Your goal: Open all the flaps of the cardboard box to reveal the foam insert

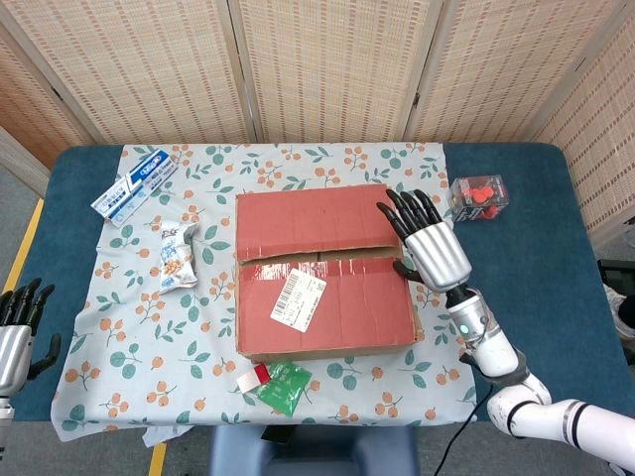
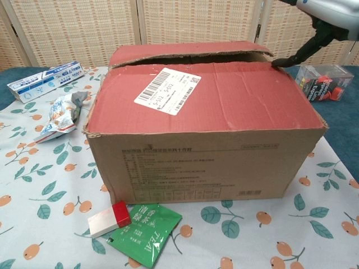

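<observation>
cardboard box sits mid bench, red flaps down, a thin gap between them | right robot hand over box's right edge, fingers spread, holding nothing | left robot hand at bench's left edge, fingers apart, empty | bench blue, with leafy cloth | woven screens stand behind

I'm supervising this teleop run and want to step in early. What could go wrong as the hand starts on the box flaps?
The right hand sits at the right end of the cardboard box, a fingertip at the seam; lifting from one end might tilt or slide the box, since the left hand is far off. The clear plastic case lies close by that arm and could get knocked.
</observation>
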{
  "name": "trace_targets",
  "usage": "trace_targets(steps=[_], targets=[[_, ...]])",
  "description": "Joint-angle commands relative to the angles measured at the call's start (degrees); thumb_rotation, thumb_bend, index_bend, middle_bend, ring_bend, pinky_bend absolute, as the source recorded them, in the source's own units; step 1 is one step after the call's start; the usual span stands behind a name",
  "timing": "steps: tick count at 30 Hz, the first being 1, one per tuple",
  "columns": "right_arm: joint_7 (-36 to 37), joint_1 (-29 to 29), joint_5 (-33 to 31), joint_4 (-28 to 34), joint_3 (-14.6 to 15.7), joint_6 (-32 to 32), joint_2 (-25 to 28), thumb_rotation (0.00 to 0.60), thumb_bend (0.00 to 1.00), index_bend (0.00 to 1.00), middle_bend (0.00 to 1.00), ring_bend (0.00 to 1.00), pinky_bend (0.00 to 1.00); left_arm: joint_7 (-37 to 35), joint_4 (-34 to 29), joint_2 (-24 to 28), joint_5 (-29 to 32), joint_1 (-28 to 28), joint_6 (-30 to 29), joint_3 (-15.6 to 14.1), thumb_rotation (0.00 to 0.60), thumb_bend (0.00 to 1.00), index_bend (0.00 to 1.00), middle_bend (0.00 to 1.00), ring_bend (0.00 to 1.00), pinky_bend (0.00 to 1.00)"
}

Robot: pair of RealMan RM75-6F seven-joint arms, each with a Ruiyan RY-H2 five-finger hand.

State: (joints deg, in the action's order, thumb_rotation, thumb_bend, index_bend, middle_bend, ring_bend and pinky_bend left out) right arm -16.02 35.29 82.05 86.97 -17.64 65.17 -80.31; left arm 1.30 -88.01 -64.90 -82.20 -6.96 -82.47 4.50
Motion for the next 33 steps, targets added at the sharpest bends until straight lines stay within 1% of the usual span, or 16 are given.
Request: trace_targets(steps=[1, 6, 11, 14, 17, 24, 29, 30, 33], targets=[[-0.4, 1.6, -1.3, -1.8, -0.5, -1.1, -1.6, 0.6, 0.26, 0.0, 0.0, 0.0, 0.0, -1.7, 0.4, 0.3, 0.4, -0.2, 0.4, 0.2, 0.6, 0.56, 0.09, 0.0, 0.0, 0.0], [-2.1, 4.5, -2.2, -7.1, -1.2, -1.3, -5.1, 0.6, 0.26, 0.0, 0.0, 0.0, 0.0, -4.3, 0.9, 0.8, 0.1, -0.4, 0.8, 0.3, 0.6, 0.56, 0.09, 0.0, 0.0, 0.0], [-2.6, 7.5, -3.7, -12.7, -2.5, -1.9, -8.6, 0.6, 0.26, 0.0, 0.0, 0.0, 0.0, -4.9, 1.6, 0.8, -0.1, -0.9, 2.0, -0.1, 0.6, 0.56, 0.09, 0.0, 0.0, 0.0], [-2.7, 9.1, -5.2, -14.7, -3.5, -2.8, -9.6, 0.6, 0.26, 0.0, 0.0, 0.0, 0.0, -9.6, 1.6, 1.8, -0.8, -0.9, 2.3, -0.3, 0.6, 0.56, 0.09, 0.0, 0.0, 0.0], [-2.0, 10.3, -6.3, -15.1, -4.6, -3.0, -9.8, 0.6, 0.26, 0.0, 0.0, 0.0, 0.0, -12.8, 2.5, 2.4, -1.2, -0.5, 1.4, -0.2, 0.6, 0.56, 0.09, 0.0, 0.0, 0.0], [-3.1, 13.5, -8.6, -14.7, -7.8, -3.2, -8.4, 0.6, 0.26, 0.0, 0.0, 0.0, 0.0, -16.4, 3.5, 2.9, -1.3, -0.3, 1.1, -0.2, 0.6, 0.56, 0.09, 0.0, 0.0, 0.0], [-3.5, 16.8, -12.9, -17.6, -10.6, -6.1, -8.2, 0.6, 0.26, 0.0, 0.0, 0.0, 0.0, -18.7, 4.6, 3.1, 0.5, -0.2, 2.0, 0.4, 0.6, 0.56, 0.09, 0.0, 0.0, 0.0], [-3.2, 17.5, -13.6, -18.5, -11.0, -6.7, -8.3, 0.6, 0.28, 0.0, 0.0, 0.0, 0.0, -19.1, 4.8, 3.1, 0.7, -0.3, 2.3, 0.5, 0.6, 0.56, 0.09, 0.0, 0.0, 0.0], [-2.1, 19.9, -15.4, -22.9, -11.7, -9.3, -9.0, 0.6, 0.4, 0.0, 0.0, 0.0, 0.0, -20.3, 5.7, 3.2, 1.6, -0.6, 3.4, 0.7, 0.6, 0.56, 0.09, 0.0, 0.0, 0.0]])
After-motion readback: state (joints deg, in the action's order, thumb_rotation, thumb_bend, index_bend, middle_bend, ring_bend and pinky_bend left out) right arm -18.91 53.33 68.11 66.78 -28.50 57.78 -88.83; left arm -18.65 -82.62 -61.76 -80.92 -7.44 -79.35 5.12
